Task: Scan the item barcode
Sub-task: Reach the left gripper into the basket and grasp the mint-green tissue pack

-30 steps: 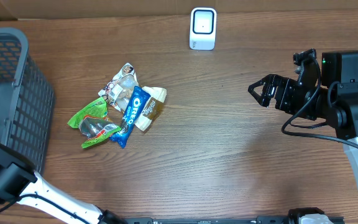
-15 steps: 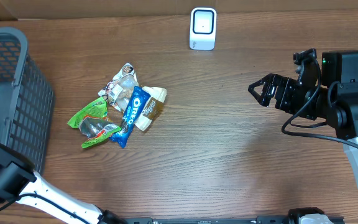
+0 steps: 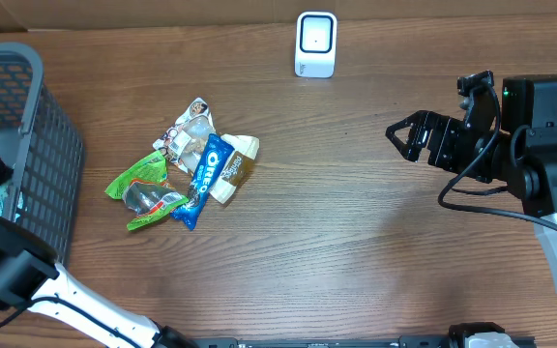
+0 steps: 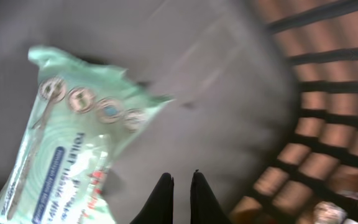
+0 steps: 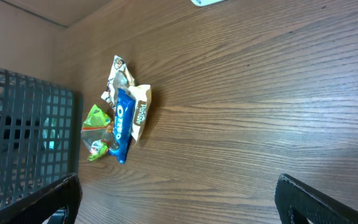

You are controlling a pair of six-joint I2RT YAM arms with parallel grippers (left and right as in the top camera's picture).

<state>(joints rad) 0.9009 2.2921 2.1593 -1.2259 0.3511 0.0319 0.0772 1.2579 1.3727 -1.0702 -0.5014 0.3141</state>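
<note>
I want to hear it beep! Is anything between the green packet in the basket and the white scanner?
Yes. The green packet lies inside the basket, so its mesh wall stands between it and the scanner.

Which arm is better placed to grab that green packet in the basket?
Left, probably. The left gripper is down inside the basket, right beside the packet, though shut. The right gripper hangs open across the table.
</note>
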